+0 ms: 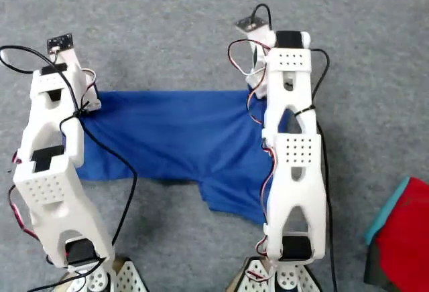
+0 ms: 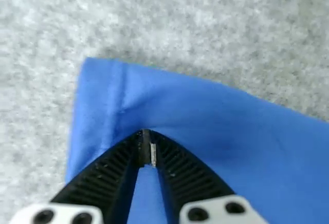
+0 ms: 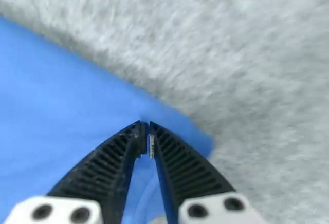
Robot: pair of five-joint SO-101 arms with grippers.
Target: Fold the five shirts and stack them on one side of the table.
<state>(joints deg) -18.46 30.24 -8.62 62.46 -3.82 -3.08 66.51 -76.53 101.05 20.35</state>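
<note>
High view: blue shirt [image 1: 174, 131] lies spread on the grey table [image 1: 167, 31], between both arms. Left wrist view: I see the left fingers [image 2: 136, 151] clamped together on a shirt corner. Right wrist view: the right fingers [image 3: 134, 143] are pinched closed on the shirt's edge.

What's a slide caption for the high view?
Left gripper and right gripper each pinch a far corner of the blue shirt spread on the grey table.
</note>
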